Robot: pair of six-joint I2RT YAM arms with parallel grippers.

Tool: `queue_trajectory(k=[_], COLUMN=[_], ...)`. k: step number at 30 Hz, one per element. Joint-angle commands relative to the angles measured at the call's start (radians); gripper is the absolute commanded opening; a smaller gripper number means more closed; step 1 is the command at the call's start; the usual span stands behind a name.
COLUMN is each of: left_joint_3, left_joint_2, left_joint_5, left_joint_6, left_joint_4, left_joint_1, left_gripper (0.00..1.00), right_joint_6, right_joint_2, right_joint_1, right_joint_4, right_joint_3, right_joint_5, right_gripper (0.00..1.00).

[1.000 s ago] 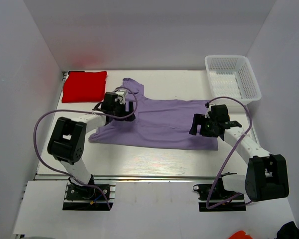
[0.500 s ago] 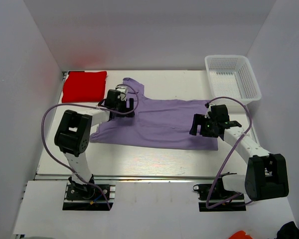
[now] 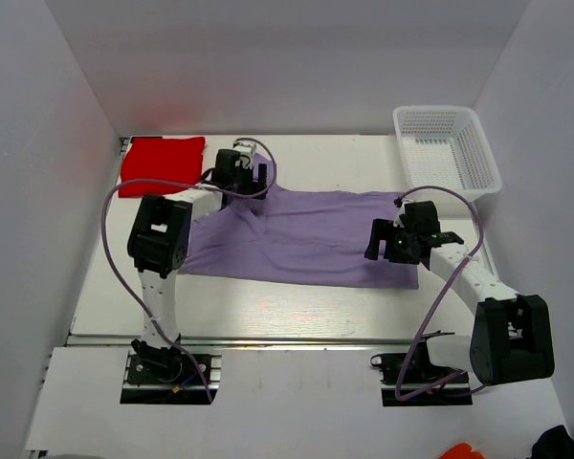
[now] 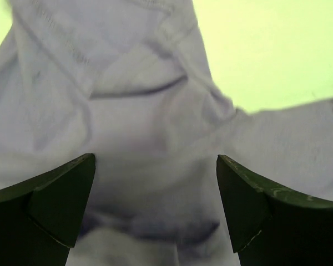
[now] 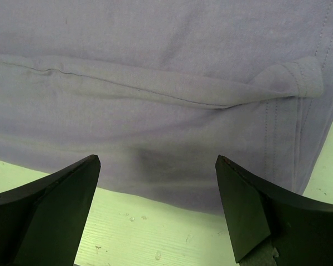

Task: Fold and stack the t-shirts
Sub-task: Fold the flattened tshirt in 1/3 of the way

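Right now we are working on the lavender t-shirt [image 3: 306, 234], which is lying spread out across the middle of the table [image 3: 297, 306] and is not yet folded. We are hovering the left gripper [image 3: 239, 177] over its far-left part, where sleeve and shoulder are bunching into creases. Its jaws are standing wide apart with nothing between them, and we are reading this spot as the pinch point for a fold. We are holding the right gripper [image 3: 394, 244] low over the opposite end, likewise spread and empty. Below it the hem [image 5: 155, 197] is running along bare wood and one corner [image 5: 299, 75] is curling over itself.

The red t-shirt [image 3: 161, 164] is sitting as a neat folded rectangle in the far-left corner, near the left gripper, likely awaiting the stack. The white mesh basket [image 3: 447, 153] is standing in the far-right corner, apart from the cloth. We are seeing a bare strip along the near edge, which is giving room to fold toward us.
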Motion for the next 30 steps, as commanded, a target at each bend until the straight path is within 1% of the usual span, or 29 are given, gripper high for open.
queue_trajectory(k=[1,5,6,10,12,13,14,15,16,17,18,19,21,22,24,25,27,28,29,30], left_joint_3=[0.083,0.039,0.039,0.018,0.017,0.017,0.036,0.036,0.025,0.002,-0.033,-0.129,-0.232,-0.319,-0.396,-0.467,-0.541,-0.614,-0.648,-0.706], left_joint_2=[0.021,-0.043,-0.087,-0.185,-0.209,-0.218,-0.218,-0.218,-0.229,-0.241,-0.291,-0.325,-0.396,-0.467,-0.532,-0.561,-0.653,-0.684,-0.738,-0.758], left_joint_5=[0.054,0.074,0.063,0.052,0.052,0.052,0.035,0.052,0.052,0.052,0.052,0.084,0.122,0.123,0.092,0.069,0.037,-0.018,-0.056,-0.084], left_joint_6=[0.027,0.027,0.027,0.036,0.064,0.075,0.075,0.064,0.055,0.044,0.032,0.032,-0.011,-0.022,-0.068,-0.083,-0.140,-0.157,-0.174,-0.198], left_joint_4=[-0.049,-0.003,0.006,0.006,-0.018,-0.068,-0.105,-0.145,-0.197,-0.211,-0.212,-0.201,-0.134,-0.120,-0.120,-0.120,-0.129,-0.129,-0.129,-0.129], left_joint_1=[0.002,0.002,0.002,0.002,-0.018,-0.028,-0.028,-0.028,-0.028,-0.028,-0.028,-0.028,-0.028,-0.028,-0.028,-0.028,-0.016,-0.007,-0.007,-0.007], left_gripper=[1.00,1.00,1.00,1.00,1.00,1.00,1.00,1.00,1.00,1.00,1.00,1.00,1.00,1.00,1.00,1.00,1.00,1.00,1.00,1.00], right_joint_6=[-0.014,-0.014,-0.014,-0.012,-0.014,-0.014,-0.012,-0.011,-0.014,-0.015,-0.014,-0.015,-0.017,-0.011,-0.002,0.004,0.011,0.020,0.023,0.029], right_joint_2=[-0.015,-0.043,-0.046,-0.074,-0.080,-0.090,-0.092,-0.098,-0.098,-0.101,-0.101,-0.101,-0.095,-0.091,-0.078,-0.063,-0.042,-0.025,-0.015,0.000], right_joint_1=[-0.002,0.001,-0.001,-0.001,0.002,0.001,0.002,0.002,0.002,0.002,0.002,0.004,0.002,0.004,0.002,0.004,0.004,0.002,0.002,0.007], right_joint_4=[0.003,0.004,0.004,0.019,0.021,0.021,0.021,0.024,0.021,0.027,0.026,0.032,0.048,0.053,0.062,0.072,0.085,0.095,0.101,0.114], right_joint_3=[0.039,0.042,0.044,0.027,0.021,0.019,0.019,0.015,0.013,0.012,0.013,0.010,0.005,0.001,0.001,-0.007,-0.011,-0.014,-0.022,-0.027], right_joint_5=[0.010,0.002,-0.002,-0.021,-0.027,-0.028,-0.028,-0.033,-0.039,-0.042,-0.053,-0.061,-0.071,-0.074,-0.073,-0.076,-0.085,-0.096,-0.096,-0.096], right_gripper=[0.90,0.90,0.90,0.90,0.90,0.90,0.90,0.90,0.90,0.90,0.90,0.90,0.90,0.90,0.90,0.90,0.90,0.90,0.90,0.90])
